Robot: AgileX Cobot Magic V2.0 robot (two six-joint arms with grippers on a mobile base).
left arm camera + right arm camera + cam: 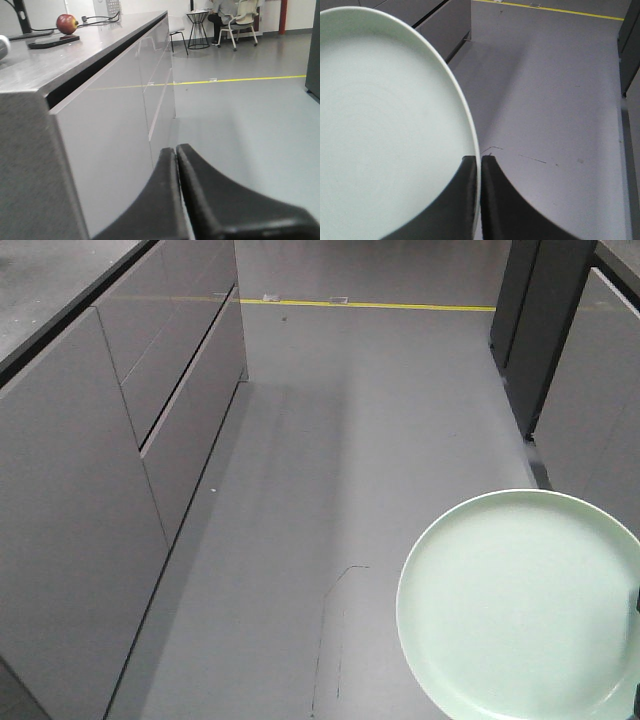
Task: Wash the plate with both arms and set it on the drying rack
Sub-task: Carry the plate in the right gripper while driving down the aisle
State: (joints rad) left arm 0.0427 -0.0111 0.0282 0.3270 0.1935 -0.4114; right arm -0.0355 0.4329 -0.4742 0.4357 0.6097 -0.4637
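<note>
The pale mint-green plate (520,605) hangs in the air over the grey floor at the lower right of the front view. It fills the left of the right wrist view (385,125). My right gripper (480,165) is shut on the plate's rim, one finger on each face. My left gripper (176,152) is shut and empty, its fingertips pressed together beside a grey cabinet front. The drying rack is out of view. Neither gripper shows clearly in the front view.
A grey cabinet run with drawers (150,390) lines the left; its counter top (60,60) carries a red apple (66,23) and a dark flat device. A dark cabinet (545,320) stands at right. A yellow floor line (370,306) crosses far ahead. Chairs and a person sit in the distance.
</note>
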